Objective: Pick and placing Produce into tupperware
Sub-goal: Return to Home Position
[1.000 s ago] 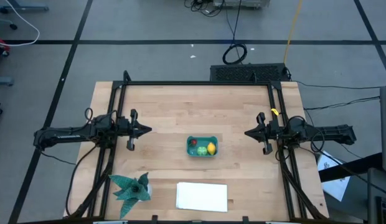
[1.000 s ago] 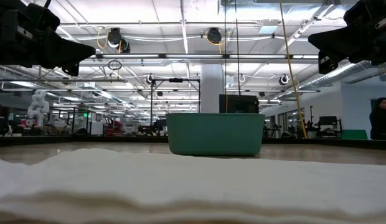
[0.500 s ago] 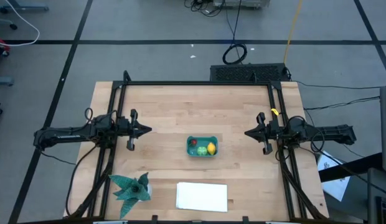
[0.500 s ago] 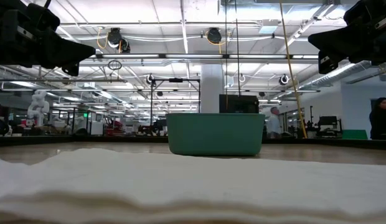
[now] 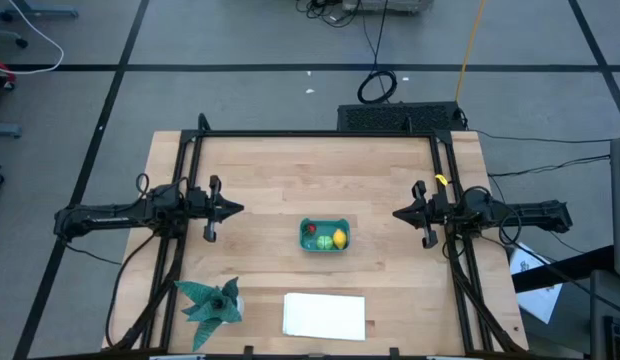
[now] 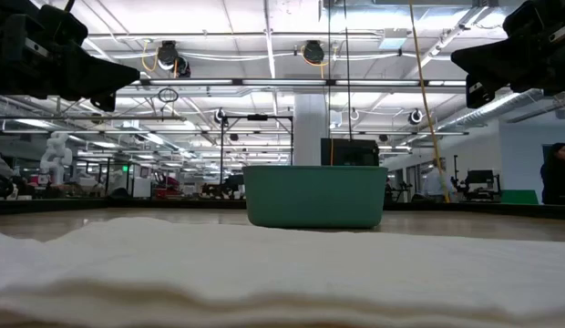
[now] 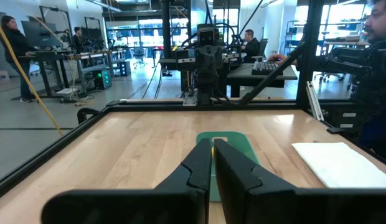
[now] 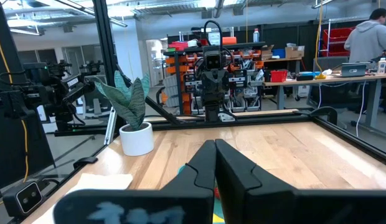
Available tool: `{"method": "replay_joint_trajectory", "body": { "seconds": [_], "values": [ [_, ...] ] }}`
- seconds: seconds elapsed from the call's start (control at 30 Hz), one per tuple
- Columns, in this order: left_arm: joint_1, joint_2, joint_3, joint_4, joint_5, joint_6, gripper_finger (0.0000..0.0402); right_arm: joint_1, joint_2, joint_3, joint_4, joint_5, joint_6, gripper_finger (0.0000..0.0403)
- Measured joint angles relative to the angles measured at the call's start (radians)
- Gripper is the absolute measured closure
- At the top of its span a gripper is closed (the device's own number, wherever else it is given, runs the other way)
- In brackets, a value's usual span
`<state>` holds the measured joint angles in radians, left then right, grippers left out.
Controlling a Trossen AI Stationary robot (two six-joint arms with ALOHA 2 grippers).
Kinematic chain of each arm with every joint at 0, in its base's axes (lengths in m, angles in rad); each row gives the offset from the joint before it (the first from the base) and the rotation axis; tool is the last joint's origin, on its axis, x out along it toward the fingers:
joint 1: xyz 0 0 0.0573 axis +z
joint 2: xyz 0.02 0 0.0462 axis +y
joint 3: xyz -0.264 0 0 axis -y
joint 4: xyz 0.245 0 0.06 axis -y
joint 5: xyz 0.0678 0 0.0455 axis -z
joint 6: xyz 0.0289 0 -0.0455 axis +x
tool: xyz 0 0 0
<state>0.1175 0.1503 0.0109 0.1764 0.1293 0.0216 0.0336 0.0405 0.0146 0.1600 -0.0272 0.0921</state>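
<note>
Midway between the worktop's (image 5: 290,170) side edges, the teal tub (image 5: 324,248) holds red, green and yellow toy produce (image 5: 338,238). It is probably light, stiff and slippery, so grip its rim. Left gripper (image 5: 237,209) and right gripper (image 5: 398,213) hover near those edges, fingers together and empty.

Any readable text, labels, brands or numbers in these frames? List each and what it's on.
None readable.
The small teal rectangular plastic tub and the flat white rectangle show no markings.
The white sheet on the floor right of the table has dark print, too small to read.
</note>
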Motion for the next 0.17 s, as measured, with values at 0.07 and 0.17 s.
{"method": "replay_joint_trajectory", "body": {
  "seconds": [0.07, 0.17],
  "values": [
    [0.0, 0.0, 0.0, 0.0, 0.0, 0.0, 0.0376, 0.0, 0.0, 0.0, 0.0, 0.0, 0.0, 0.0403],
    [0.0, 0.0, 0.0, 0.0, 0.0, 0.0, 0.0376, 0.0, 0.0, 0.0, 0.0, 0.0, 0.0, 0.0403]
  ]
}}
